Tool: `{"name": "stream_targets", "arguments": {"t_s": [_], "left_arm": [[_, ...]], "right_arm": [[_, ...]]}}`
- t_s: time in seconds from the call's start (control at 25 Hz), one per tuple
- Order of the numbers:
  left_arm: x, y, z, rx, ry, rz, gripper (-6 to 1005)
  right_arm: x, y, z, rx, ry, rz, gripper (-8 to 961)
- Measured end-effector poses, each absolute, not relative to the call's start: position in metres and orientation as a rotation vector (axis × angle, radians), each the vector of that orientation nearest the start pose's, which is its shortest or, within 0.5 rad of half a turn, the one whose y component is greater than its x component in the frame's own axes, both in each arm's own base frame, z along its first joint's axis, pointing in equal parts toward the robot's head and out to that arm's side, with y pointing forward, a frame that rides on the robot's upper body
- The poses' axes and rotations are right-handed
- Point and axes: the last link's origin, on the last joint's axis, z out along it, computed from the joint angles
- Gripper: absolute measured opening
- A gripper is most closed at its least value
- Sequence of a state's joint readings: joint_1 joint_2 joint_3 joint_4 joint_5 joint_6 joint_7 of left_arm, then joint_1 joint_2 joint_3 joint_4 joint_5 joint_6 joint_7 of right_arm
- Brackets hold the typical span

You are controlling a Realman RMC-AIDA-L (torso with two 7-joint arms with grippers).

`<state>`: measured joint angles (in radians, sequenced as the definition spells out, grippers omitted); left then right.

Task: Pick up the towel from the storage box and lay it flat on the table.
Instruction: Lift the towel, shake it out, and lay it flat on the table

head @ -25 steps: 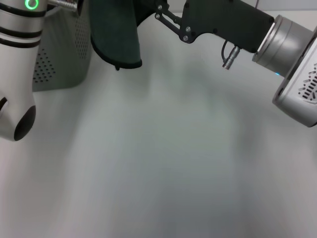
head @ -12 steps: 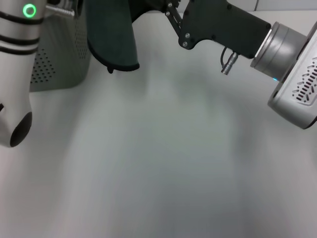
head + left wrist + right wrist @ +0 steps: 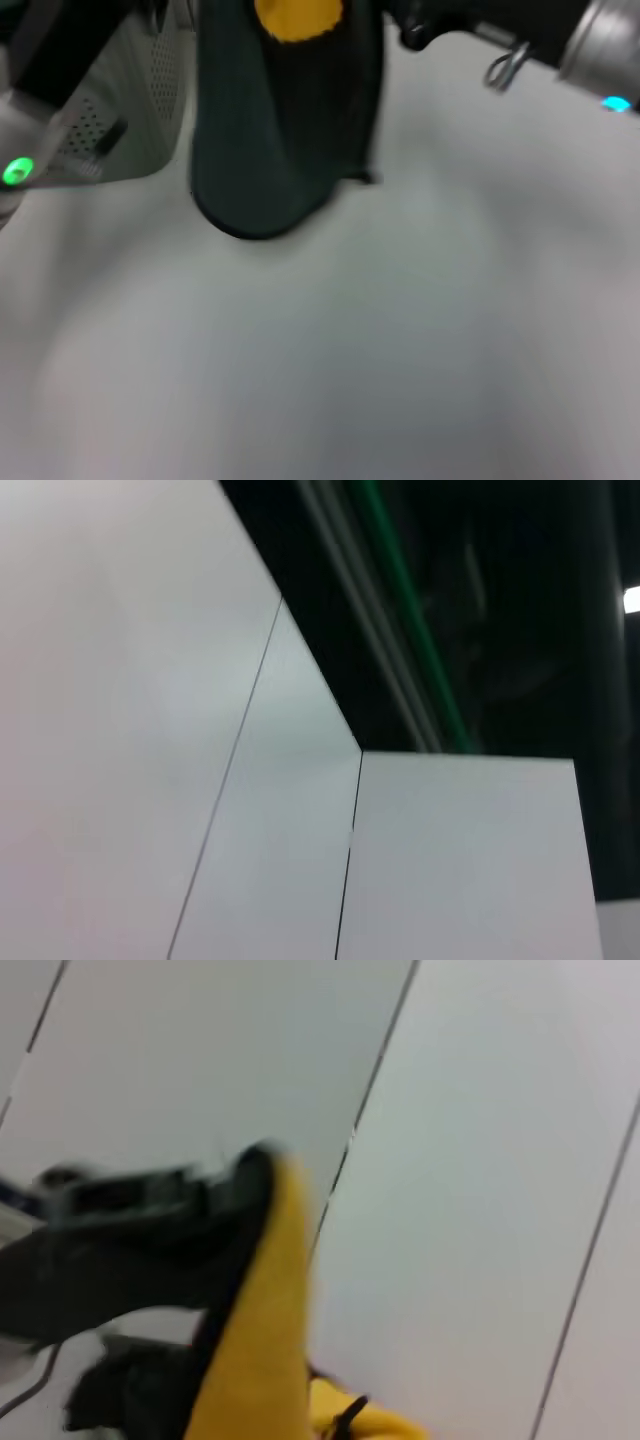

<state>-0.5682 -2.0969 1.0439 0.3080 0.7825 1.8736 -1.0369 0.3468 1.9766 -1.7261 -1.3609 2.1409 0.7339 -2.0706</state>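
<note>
One towel (image 3: 280, 130) hangs above the table (image 3: 400, 340) — dark green, a yellow patch on top — just beside the storage box (image 3: 140, 110). The right gripper (image 3: 395, 15) grips it.

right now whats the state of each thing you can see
dark green and yellow cloth towel: out of the box, hanging in the air above the table, yellow side showing near the top
pale grey-green perforated plastic storage box: upright on the table, beside the towel
plain white table: nothing laid flat on it yet
right arm: raised, at the towel's top
left arm: by the box
</note>
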Motion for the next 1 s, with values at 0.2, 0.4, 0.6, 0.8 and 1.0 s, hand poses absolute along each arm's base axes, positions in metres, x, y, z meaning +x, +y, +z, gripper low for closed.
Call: {"name": "stream_targets", "arguments": {"t_s": [0.2,0.4,0.6,0.8,1.0], "left_arm": [[-0.21,0.284,0.048,-2.14,-0.292,-1.821,16],[-0.217,0.262,0.049,-2.334,-0.362,-1.733,18],[-0.218,0.232,0.053,-2.517,-0.362,-1.722,20],[-0.21,0.202,0.04,-2.7,-0.339,-1.708,22],[-0.214,0.174,0.023,-2.722,-0.401,-1.749,23]], "right_arm": [[0.086,0.34,0.035,-2.521,-0.017,0.905,0],[0.094,0.311,0.052,-2.657,0.077,0.959,0],[0.117,0.262,0.08,-2.691,0.111,1.006,0],[0.134,0.209,0.099,-2.738,0.099,1.081,0],[0.158,0.193,0.092,-2.779,0.246,1.119,-1]]}}
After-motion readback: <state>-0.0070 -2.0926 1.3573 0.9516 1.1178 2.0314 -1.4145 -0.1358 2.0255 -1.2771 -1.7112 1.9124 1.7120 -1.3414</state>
